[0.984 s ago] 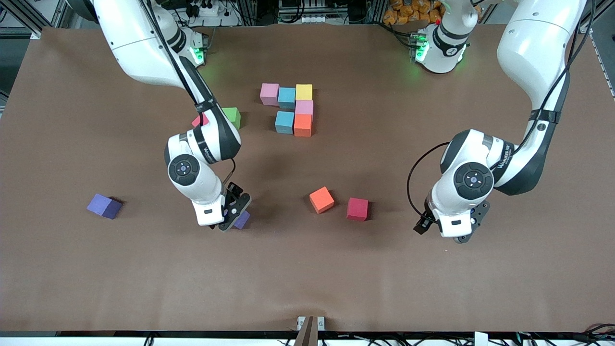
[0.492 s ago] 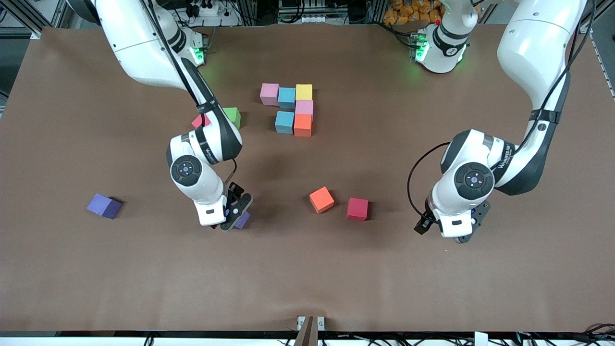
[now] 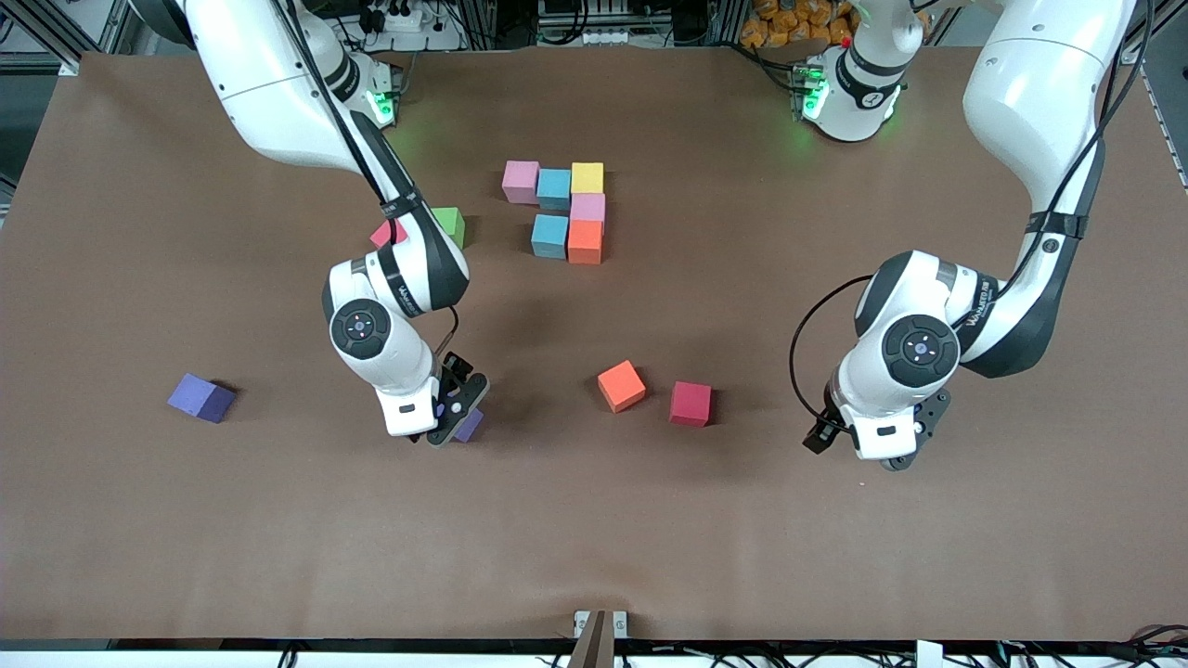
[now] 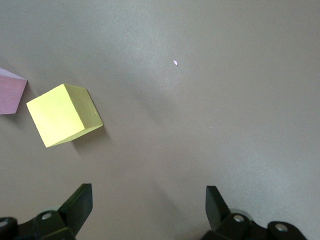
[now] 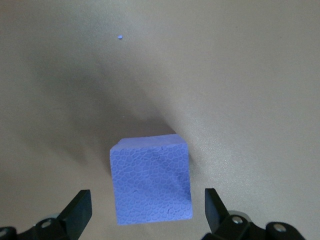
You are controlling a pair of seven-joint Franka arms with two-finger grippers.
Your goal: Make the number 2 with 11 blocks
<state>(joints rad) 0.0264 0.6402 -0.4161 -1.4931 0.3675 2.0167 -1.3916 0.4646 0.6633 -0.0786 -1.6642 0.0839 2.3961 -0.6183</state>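
- Purple block (image 5: 151,181) sits on the bench (image 3: 594,520), between the right gripper's (image 5: 145,210) wide-open fingers (image 5: 80,207), untouched.
- Six joined blocks (image 3: 568,209) lie farther from the camera than the purple block.
- Left gripper (image 4: 150,212) hovers with fingers spread, empty, near a yellow block (image 4: 62,114).

From my console the table (image 3: 186,538) looks covered in a matt brown sheet, like paper or felt, smooth with no glare. The purple block (image 5: 151,181) low in the right wrist view is clearly foam: its faces show a fine pebbled cell texture, fully matt. The yellow block (image 4: 63,114) at the left of the left wrist view looks the same dull foam, only smoother. Both arms' shells (image 3: 269,83) are glossy white plastic, and the fingers (image 5: 76,212) look like matt black plastic.
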